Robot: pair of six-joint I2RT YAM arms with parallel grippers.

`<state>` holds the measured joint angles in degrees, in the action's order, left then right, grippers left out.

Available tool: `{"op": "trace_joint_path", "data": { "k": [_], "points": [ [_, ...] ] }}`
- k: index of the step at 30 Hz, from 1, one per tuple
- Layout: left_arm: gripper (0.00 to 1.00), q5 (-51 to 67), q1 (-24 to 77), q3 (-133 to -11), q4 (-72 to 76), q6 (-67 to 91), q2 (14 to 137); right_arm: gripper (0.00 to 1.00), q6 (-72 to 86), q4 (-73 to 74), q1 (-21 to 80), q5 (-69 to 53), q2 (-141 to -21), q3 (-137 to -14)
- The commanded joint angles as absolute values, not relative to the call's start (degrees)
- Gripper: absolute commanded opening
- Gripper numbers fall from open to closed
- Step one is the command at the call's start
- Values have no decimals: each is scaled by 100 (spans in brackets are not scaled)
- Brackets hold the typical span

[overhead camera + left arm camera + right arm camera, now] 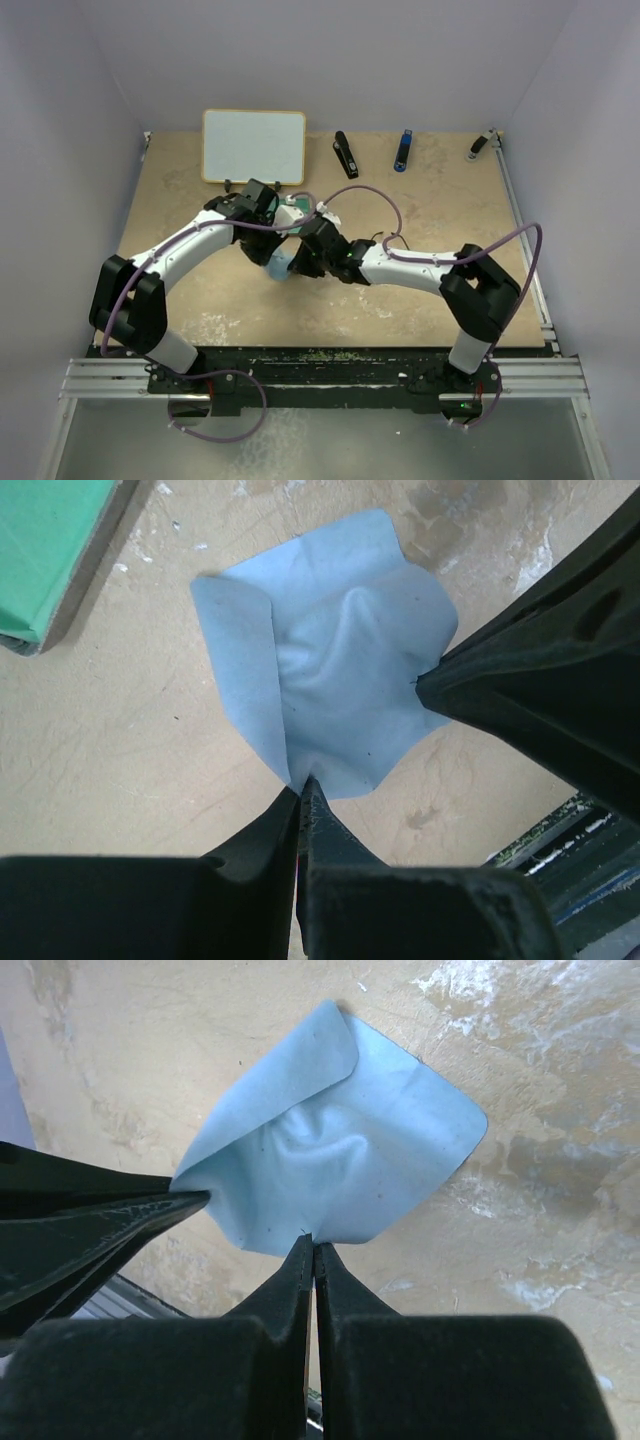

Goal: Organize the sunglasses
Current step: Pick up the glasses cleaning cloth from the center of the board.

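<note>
The left gripper was clenched on the near edge of the cloth, and the right gripper was clenched on the neighbouring edge, so both arms met over the middle of the table. The cloth sagged between the two pinches, with one far corner curled over itself. Its far part seemed to rest on the table, though the wrist views left that unsure. The sunglasses showed only in part in the top view, just behind the right arm.

The step looked like a two-handed fold or carry of the cloth. Doing it well called for both pinches firm, both wrists level and moving together, and enough spread to draw out the sag without tugging a corner free. The fingertips were close, so the arms needed room.
</note>
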<state>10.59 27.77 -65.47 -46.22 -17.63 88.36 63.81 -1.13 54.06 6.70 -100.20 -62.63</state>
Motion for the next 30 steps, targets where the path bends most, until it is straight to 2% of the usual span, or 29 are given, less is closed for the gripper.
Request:
{"op": "trace_joint_path", "data": {
  "k": [1, 6, 14, 18, 23, 30],
  "points": [
    [3, 1313, 2738, -6857, -4915, -1826, 8640, 0, 6319, 140, 5452, 1084, -9556, -6423],
    [3, 1658, 2573, -7246, -5426, -1899, 8714, 0, 6337, 363, 5510, 1300, -9174, -6457],
    [3, 3336, 1909, -7900, -6251, -2215, 8963, 0, 6121, 692, 5528, 1388, -9021, -6964],
    [3, 4203, 1663, -8017, -6652, -2500, 9046, 0, 6004, 984, 5528, 1343, -9241, -7548],
    [3, 4498, 1305, -8056, -6993, -2710, 9351, 0, 5695, 1658, 5477, 1236, -9784, -8562],
    [3, 5346, 696, -8191, -7891, -3507, 10168, 0, 5697, 1610, 5382, 878, -10062, -8654]
  ]
}}
